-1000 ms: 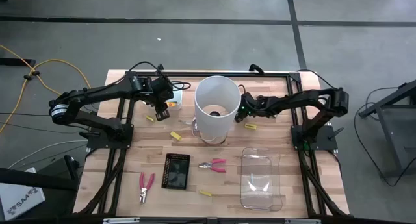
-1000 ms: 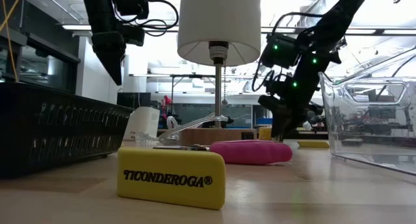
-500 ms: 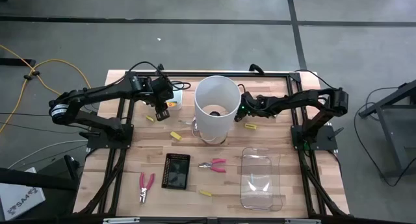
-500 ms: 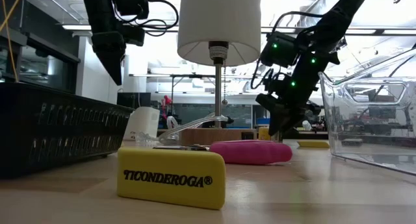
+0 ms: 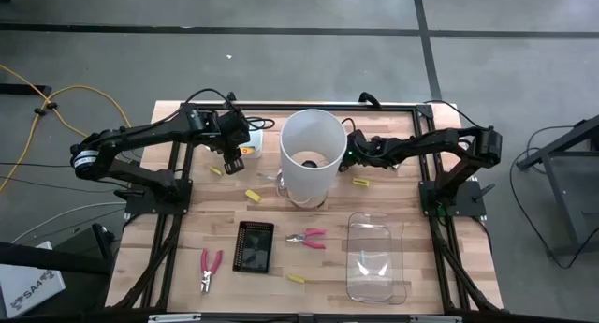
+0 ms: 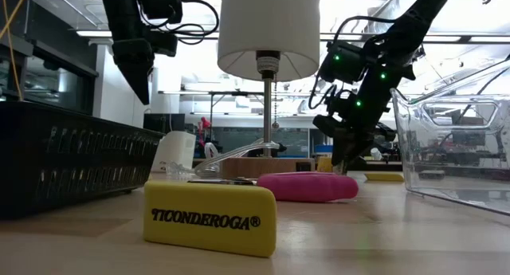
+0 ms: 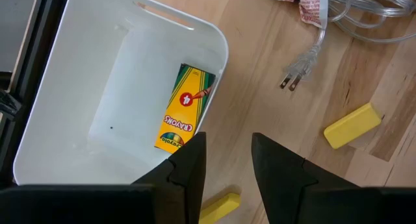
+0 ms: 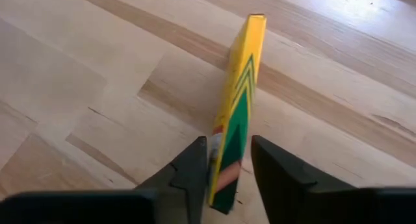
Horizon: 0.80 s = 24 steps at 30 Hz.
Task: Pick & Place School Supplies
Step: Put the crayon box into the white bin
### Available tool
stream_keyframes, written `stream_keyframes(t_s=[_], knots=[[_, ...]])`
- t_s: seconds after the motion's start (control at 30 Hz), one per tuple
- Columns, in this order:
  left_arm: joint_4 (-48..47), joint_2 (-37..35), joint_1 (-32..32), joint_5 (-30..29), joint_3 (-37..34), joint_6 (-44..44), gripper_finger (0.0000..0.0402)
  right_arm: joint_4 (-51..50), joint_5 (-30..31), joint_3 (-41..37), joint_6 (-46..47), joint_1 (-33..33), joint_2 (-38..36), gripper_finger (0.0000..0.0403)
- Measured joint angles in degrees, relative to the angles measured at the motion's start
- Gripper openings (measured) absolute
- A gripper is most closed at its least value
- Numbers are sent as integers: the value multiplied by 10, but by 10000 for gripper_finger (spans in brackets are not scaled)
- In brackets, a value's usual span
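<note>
My right gripper [image 8: 227, 165] is closing on a thin yellow-and-green crayon box [image 8: 244, 87], low beside the lamp's base [image 6: 344, 159], just right of the white shade [image 5: 312, 154]. My left gripper [image 7: 227, 165] hangs open above the rim of a white bin [image 7: 58, 113], where a second crayon box [image 7: 185, 107] lies flat. Yellow erasers lie on the wood [image 5: 252, 195] [image 5: 360, 183] [image 5: 296, 278] [image 5: 215, 170]. One fills the low view's front [image 6: 211, 218]. Two pink-handled pliers lie flat [image 5: 211, 267] [image 5: 309, 237]. My right gripper has the crayon box between its two closing fingers, one by each broad face, at the box's near end [image 8: 226, 156]. The fingers point down at the table. The box stands on its narrow edge and runs out ahead of the fingers. Whether it touches the wood I cannot tell.
The tall lamp stands mid-table, with its clear cord and plug [image 7: 296, 74] near the bin. A black basket with slotted sides stands toward the near edge. A clear plastic container [image 5: 374, 257] stands near the right. A black frame [image 5: 299, 106] rims the table.
</note>
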Motion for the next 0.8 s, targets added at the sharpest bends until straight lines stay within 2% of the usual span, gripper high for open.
stream_keyframes(t_s=[0.2,0.33,0.8], knots=[[0,0,0,0,0,0,117,0,-5,0,0,0,0,50],[0,0,0,0,0,0,117,2,-6,0,0,0,0,29],[0,0,0,0,0,0,117,21,-9,0,-43,1,-16,26]])
